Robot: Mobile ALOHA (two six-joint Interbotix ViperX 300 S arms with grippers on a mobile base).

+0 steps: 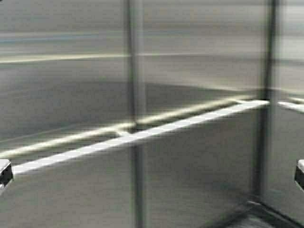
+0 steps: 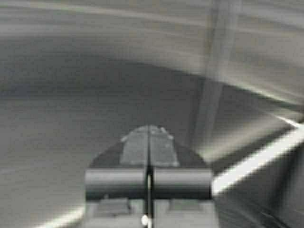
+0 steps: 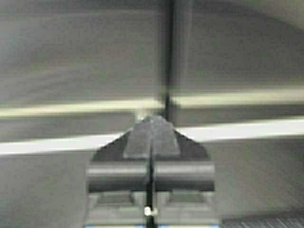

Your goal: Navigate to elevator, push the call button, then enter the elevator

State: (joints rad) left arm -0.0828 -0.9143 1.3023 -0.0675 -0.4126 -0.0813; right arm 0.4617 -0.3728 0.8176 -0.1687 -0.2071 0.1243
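I am facing the elevator's brushed-steel cabin wall (image 1: 199, 156) from close up, with its round handrail (image 1: 142, 134) running across it. A vertical panel seam (image 1: 137, 71) splits the wall, and a corner (image 1: 266, 118) lies to the right. My left gripper (image 2: 148, 128) is shut with nothing in it and points at the steel wall (image 2: 71, 118). My right gripper (image 3: 152, 118) is also shut and empty, with the handrail (image 3: 247, 129) just beyond its tip. In the high view only a bit of each arm shows, at the left edge (image 1: 4, 172) and the right edge (image 1: 299, 174). The call button is out of view.
The steel wall fills the whole view ahead. A dark strip of cabin floor (image 1: 266, 219) shows at the lower right, where the side wall (image 1: 287, 142) meets the back wall. The handrail stands out from the wall at about gripper height.
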